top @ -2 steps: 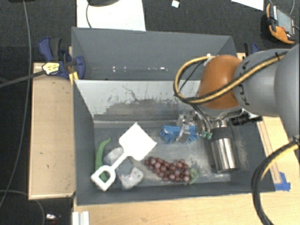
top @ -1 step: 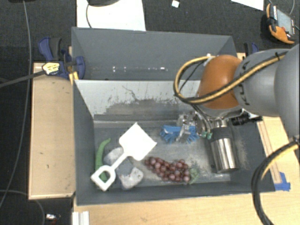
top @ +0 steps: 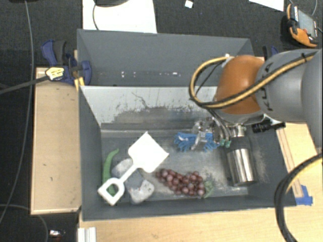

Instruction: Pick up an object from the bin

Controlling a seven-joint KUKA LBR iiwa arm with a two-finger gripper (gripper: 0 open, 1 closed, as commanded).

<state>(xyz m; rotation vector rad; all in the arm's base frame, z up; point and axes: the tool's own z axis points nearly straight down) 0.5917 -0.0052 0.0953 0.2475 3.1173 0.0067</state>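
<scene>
Bin [top: 166,59]: grey metal, sloped walls, flat floor, everything lying in the front half.

My arm [top: 287,89] comes over the right rim. The orange wrist cover [top: 239,82] hangs above the back-right part of the floor, and a cable loop [top: 196,87] sticks out to its left.

White spatula [top: 146,155]: the blade is mid-floor and the handle runs diagonally to the front-left corner. Its ring end is close to the front wall.

Steel cup [top: 238,166]: lying near the right wall, just beside my wrist on the front side. Tight margin there.

Bunch of dark red grapes [top: 182,181]: along the front wall, between the spatula and the cup, apart from both.

Blue bristly thing [top: 187,142]: mid-right floor, close to the foot of the back slope. That's the thing under my tool.

Tool [top: 209,135]: down at floor level, at the right end of the blue thing, overlapping it from this angle. Can't tell whether it's wide or narrow, or whether it has a grip.

Green pod [top: 108,164]: curved, lying along the left wall.

Two pale lumps: one [top: 121,166] between the pod and the spatula handle, the other [top: 142,190] at the front wall, touching the handle.

Open room: a bare floor strip left of the blue thing, between the back slope and the spatula blade. There's a narrower gap between the blue thing and the grapes.
</scene>
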